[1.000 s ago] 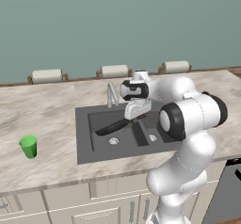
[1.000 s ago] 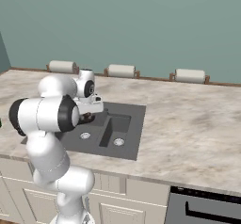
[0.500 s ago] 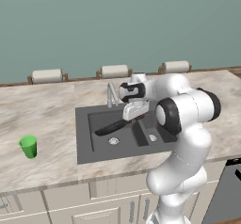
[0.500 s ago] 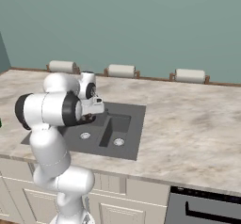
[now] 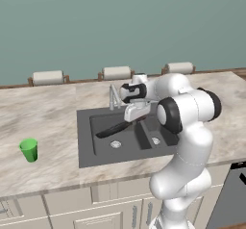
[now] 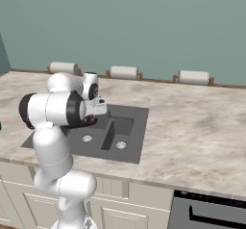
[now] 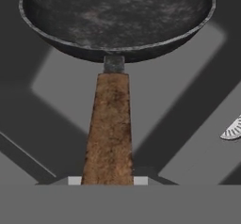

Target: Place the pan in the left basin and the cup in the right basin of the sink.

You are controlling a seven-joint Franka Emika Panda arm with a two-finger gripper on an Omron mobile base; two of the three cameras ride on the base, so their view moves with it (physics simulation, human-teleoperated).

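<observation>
The gripper (image 5: 137, 119) was closed on the brown handle of the pan (image 5: 113, 129), its jaws narrowed to the width of that handle, and it held the pan up over the sink (image 5: 86, 153). In the left base view the black pan hung tilted above the left basin (image 5: 103, 144), its bowl stretching out to the left of the gripper and clear of the round silver drain (image 5: 115, 145) below. The hand view looked straight along the handle (image 7: 109, 129) to the dark bowl of the pan (image 7: 117, 16) (a sliver of a silver drain (image 7: 232, 129) showed at the right edge). The right basin (image 5: 153, 135) lay partly behind the arm. The faucet (image 5: 113, 96) stood just behind the gripper. The green cup (image 5: 29, 150) stood upright on the marble counter (image 5: 43, 122), well apart from the sink on its left side.
</observation>
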